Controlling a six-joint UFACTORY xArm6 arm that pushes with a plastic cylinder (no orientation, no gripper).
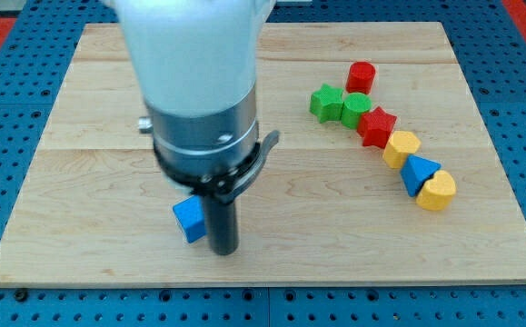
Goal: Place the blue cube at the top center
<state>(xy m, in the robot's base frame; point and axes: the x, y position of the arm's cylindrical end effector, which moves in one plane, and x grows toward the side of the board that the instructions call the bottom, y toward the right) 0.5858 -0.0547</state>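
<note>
The blue cube (pixel 189 219) lies on the wooden board (pixel 99 136) near the view's bottom, left of centre. My tip (pixel 223 250) stands on the board just right of the cube, touching or nearly touching its right side. The arm's white and dark body (pixel 199 100) rises above it and hides the board behind it, up to the view's top.
A chain of blocks runs down the view's right: a red cylinder (pixel 362 75), a green star (pixel 327 103), a green cylinder (pixel 354 108), a red star (pixel 377 125), a yellow block (pixel 401 148), a blue triangle (pixel 419 172), a yellow heart (pixel 437 192).
</note>
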